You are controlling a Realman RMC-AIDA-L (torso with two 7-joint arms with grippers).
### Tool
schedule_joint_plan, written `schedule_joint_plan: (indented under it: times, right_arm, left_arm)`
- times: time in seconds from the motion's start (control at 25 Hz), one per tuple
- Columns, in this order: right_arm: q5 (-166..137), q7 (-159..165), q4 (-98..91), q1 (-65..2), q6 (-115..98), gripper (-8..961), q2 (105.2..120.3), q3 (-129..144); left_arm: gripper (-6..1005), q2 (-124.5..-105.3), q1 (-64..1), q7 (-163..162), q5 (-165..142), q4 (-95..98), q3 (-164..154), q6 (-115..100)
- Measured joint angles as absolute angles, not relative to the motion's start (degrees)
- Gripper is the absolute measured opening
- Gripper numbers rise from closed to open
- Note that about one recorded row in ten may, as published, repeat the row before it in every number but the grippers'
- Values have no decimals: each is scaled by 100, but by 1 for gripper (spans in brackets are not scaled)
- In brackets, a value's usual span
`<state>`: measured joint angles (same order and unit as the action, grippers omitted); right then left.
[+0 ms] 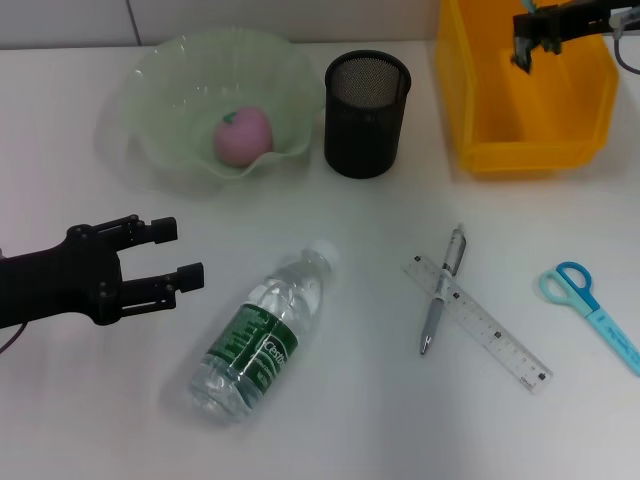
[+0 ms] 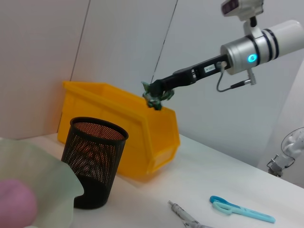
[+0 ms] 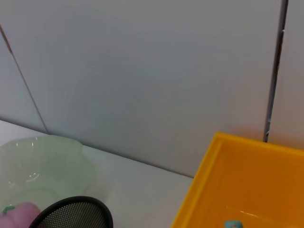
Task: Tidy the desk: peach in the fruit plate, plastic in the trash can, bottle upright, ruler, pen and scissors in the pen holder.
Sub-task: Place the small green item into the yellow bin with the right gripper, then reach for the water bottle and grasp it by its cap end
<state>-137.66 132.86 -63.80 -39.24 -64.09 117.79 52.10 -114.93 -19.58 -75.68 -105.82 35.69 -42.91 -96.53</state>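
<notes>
A clear water bottle (image 1: 262, 338) with a green label lies on its side. My left gripper (image 1: 178, 253) is open and empty just to its left. A pink peach (image 1: 243, 135) sits in the green fruit plate (image 1: 160, 95). The black mesh pen holder (image 1: 367, 113) stands beside the plate. A pen (image 1: 441, 292) lies across a clear ruler (image 1: 480, 324), with blue scissors (image 1: 590, 305) to their right. My right gripper (image 1: 525, 50) hangs over the yellow bin (image 1: 480, 110). A greenish scrap (image 2: 153, 99) shows at its tip; I cannot tell if it is held.
The bin (image 2: 142, 142), the pen holder (image 2: 94, 161) and the scissors (image 2: 240, 209) also show in the left wrist view. A small teal bit (image 3: 232, 223) shows low inside the bin (image 3: 213, 190) in the right wrist view. A grey wall stands behind the desk.
</notes>
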Motion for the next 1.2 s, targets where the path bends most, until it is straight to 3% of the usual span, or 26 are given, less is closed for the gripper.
schedule_joint_plan:
  times: [0.4,0.64,0.76,0.88,1.2]
  right_arm:
    - [-13720,13221,-6437,-3874,-6437,553,11777,5173]
    - [-12629,12644,-6991,-3314,-7328,748,11744,5152]
    - [-11419,11904,-7051,-2752,-8283,748,11575,5134]
    - [-11086,11494,-6921,-2540,-8686,748,11543,5085]
    - [-10917,9474,-5716,-2074,-10093,749,11651,4530]
  left_arm:
    - [768,-11491,-2006,-7604,-10569,3569,-4288,-9647]
    - [766,-11442,-2109,-8194,-10577,3643,-4304,-9684]
    - [765,-11401,-2181,-8676,-10582,3789,-4326,-9722]
    - [764,-11401,-2244,-9363,-10694,4157,-4380,-9736]
    - [761,-11806,-2838,-11284,-11994,5342,-4418,-9736]
